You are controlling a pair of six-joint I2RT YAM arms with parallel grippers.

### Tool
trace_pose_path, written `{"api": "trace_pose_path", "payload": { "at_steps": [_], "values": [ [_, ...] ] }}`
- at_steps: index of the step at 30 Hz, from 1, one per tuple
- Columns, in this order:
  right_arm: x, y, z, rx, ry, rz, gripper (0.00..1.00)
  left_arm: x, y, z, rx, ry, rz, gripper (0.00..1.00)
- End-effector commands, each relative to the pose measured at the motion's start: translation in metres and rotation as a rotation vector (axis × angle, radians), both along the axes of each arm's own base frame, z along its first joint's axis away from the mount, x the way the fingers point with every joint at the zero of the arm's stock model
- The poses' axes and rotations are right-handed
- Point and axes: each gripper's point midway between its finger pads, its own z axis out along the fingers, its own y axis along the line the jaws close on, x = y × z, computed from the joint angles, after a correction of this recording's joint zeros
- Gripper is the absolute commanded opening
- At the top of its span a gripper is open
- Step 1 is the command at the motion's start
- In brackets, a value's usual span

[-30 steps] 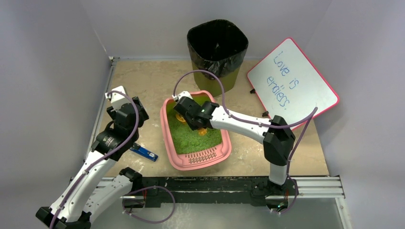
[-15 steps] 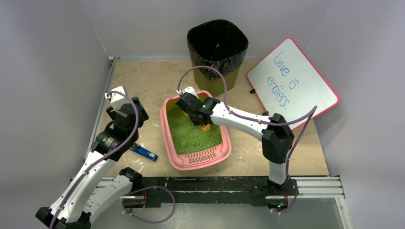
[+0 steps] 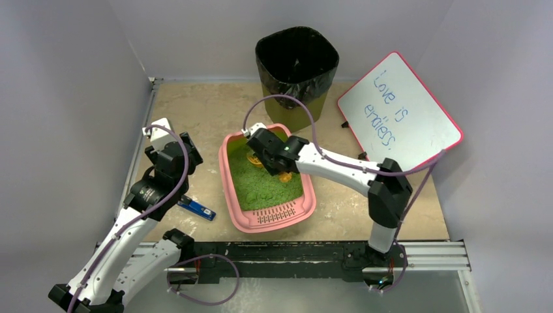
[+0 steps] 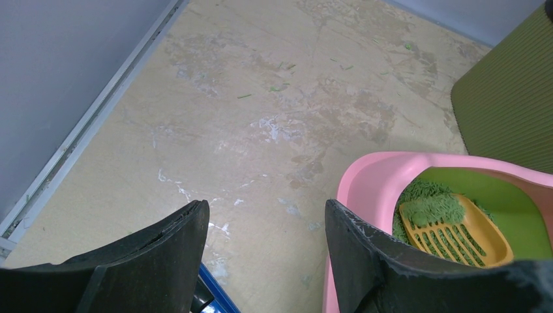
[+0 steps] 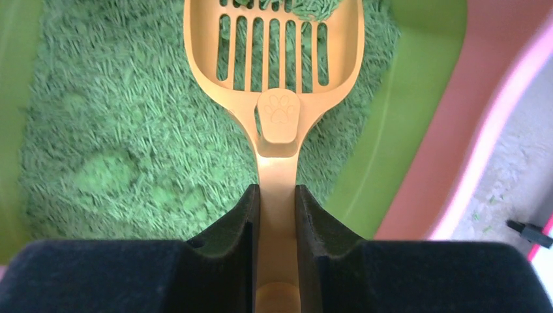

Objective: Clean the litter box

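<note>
Clenching scoop [image 5: 276,153]: right claw [image 5: 277,190] | left claw [image 4: 266,208] released | paw emblem [image 5: 280,112]: right wrist only

Your right gripper [image 3: 259,147] hangs over the far end of the litter box [image 3: 274,218] at mid-table, with an orange scoop [image 3: 254,159] showing just beneath it. Your left gripper [image 3: 182,147] is at nine o'clock, apart from the box. A small blue object [image 3: 195,208] lies at eight, the black-lined bin [image 3: 297,65] stands at twelve, and the whiteboard [image 3: 399,111] at two.
</note>
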Motion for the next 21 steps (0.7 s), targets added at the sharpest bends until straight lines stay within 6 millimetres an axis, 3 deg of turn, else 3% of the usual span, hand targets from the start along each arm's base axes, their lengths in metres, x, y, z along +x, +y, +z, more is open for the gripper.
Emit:
{"api": "trace_pose_path", "payload": {
  "at_steps": [1, 6, 11, 15, 21],
  "values": [
    [0.001, -0.013, 0.046, 0.096, -0.144, 0.033, 0.0, 0.003, 0.001, 0.008, -0.022, -0.041, 0.012, 0.65],
    [-0.01, -0.028, 0.06, 0.205, -0.256, 0.098, 0.0, 0.003, 0.0, 0.008, -0.026, -0.042, 0.012, 0.65],
    [-0.017, -0.039, 0.076, 0.227, -0.461, 0.314, 0.0, 0.004, -0.002, 0.007, -0.031, -0.038, 0.001, 0.65],
    [-0.019, -0.048, 0.094, 0.272, -0.586, 0.336, 0.0, 0.004, -0.008, 0.008, -0.061, -0.039, -0.024, 0.65],
    [-0.035, -0.047, 0.116, 0.456, -0.758, 0.408, 0.0, -0.001, -0.026, 0.027, -0.179, -0.069, -0.095, 0.64]
  ]
}}
